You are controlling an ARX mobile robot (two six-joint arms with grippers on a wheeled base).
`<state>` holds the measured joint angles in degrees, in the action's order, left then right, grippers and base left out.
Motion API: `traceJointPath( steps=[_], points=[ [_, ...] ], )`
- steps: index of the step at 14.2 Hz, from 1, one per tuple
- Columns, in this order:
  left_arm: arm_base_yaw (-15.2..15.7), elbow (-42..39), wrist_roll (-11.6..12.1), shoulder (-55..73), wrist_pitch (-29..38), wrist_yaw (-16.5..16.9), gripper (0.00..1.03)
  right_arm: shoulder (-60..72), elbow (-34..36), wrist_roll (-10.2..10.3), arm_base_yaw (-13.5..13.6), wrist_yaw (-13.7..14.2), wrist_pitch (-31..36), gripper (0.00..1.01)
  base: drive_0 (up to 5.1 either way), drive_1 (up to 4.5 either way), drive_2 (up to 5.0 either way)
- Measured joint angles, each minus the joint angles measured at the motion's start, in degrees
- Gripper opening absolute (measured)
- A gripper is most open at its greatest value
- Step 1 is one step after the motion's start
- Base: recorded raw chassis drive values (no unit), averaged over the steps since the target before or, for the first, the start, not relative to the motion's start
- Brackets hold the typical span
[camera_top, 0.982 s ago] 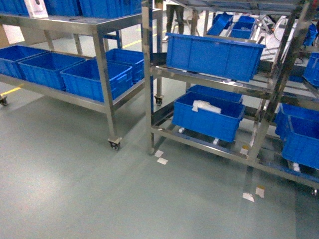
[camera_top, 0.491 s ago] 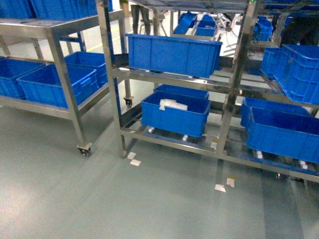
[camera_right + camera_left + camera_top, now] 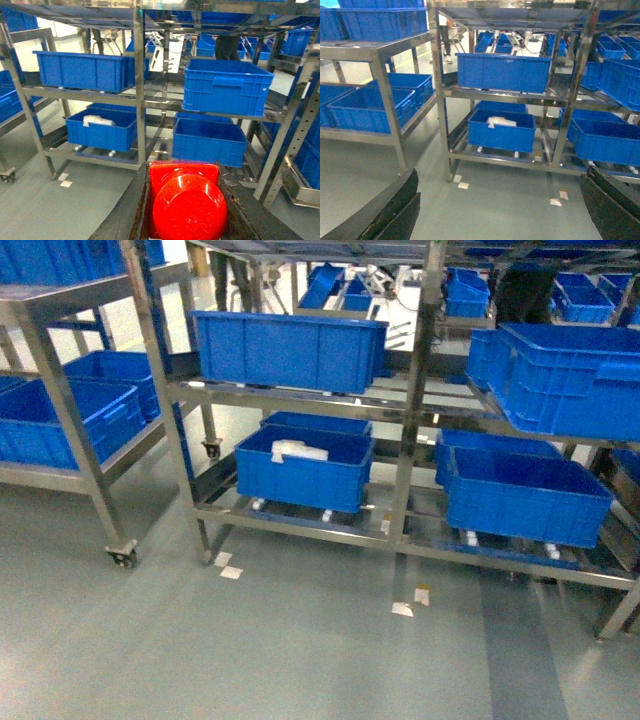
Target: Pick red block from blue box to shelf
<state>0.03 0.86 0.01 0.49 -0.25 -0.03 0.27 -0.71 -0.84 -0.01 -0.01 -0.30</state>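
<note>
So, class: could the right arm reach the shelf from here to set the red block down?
Probably not yet. The right gripper holds the red block, but the shelf stands across open floor, seemingly beyond reach.

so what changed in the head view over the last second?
The whole scene slid left, so the view swung right: the shiny stainless-steel rack went from right of frame to centre. More dark blue ribbed crates entered on the right. Nothing on the racks shifted.
</note>
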Motion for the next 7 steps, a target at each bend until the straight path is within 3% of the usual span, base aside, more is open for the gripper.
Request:
traceJointPath(
  steps=[7],
  points=[
    [0.0,0.0,0.0,0.0,0.0,0.0,0.98,0.0,0.0,0.0,0.0,0.0,0.0,0.28,-1.6,-1.57,-1.6]
  ],
)
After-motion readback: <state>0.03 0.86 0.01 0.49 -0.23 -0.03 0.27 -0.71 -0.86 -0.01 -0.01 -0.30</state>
